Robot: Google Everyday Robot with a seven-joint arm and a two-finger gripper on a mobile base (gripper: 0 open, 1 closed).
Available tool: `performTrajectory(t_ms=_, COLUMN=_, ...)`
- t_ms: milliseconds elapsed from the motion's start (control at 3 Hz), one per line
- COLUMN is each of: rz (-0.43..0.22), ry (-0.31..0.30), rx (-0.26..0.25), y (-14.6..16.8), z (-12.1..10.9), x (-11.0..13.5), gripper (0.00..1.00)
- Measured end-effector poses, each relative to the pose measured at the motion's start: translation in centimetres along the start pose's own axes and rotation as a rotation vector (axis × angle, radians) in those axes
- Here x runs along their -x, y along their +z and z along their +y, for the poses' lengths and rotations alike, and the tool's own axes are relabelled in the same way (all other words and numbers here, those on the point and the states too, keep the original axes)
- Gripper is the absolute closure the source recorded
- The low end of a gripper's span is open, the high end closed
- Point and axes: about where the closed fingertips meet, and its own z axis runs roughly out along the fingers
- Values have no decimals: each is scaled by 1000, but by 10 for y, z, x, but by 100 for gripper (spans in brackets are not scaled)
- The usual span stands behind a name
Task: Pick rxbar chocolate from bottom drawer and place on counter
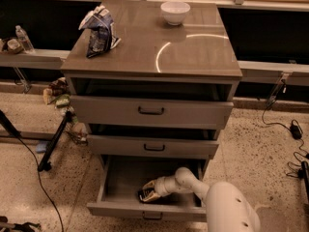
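The bottom drawer (pixel 116 178) stands pulled open, with its grey floor showing. The rxbar chocolate (pixel 145 195) is a small black wrapper lying on the drawer floor near the front, slightly left of the middle. My gripper (pixel 147 194) reaches down into the drawer from the right on a white arm and sits right at the bar, its fingers around the bar's right end. The counter (pixel 193 52) is the glossy grey-brown top of the cabinet, with a curved light reflection.
A blue-and-white chip bag (pixel 99 30) lies at the counter's left and a white bowl (pixel 175 11) at its back. The two upper drawers (pixel 150 111) are slightly open. A black stand and cable (pixel 53 141) and a litter pile (pixel 57 92) lie on the floor at left.
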Motion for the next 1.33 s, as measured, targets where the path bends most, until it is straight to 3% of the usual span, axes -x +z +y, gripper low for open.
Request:
performTrajectory(t_ms=333, rz=6, ry=153, rx=-59, y=-35, z=-7, x=2, gripper=100)
performTrajectory(t_ms=667, rz=27, ry=305, rx=-149, y=-82, z=-7, x=10, gripper=100)
performTrajectory(t_ms=1000, rz=20, ry=361, rx=-207, y=-119, z=1, x=19, gripper=100)
performTrajectory(t_ms=1333, rz=18, ry=361, rx=-272, y=-180, z=5, x=44, gripper=100)
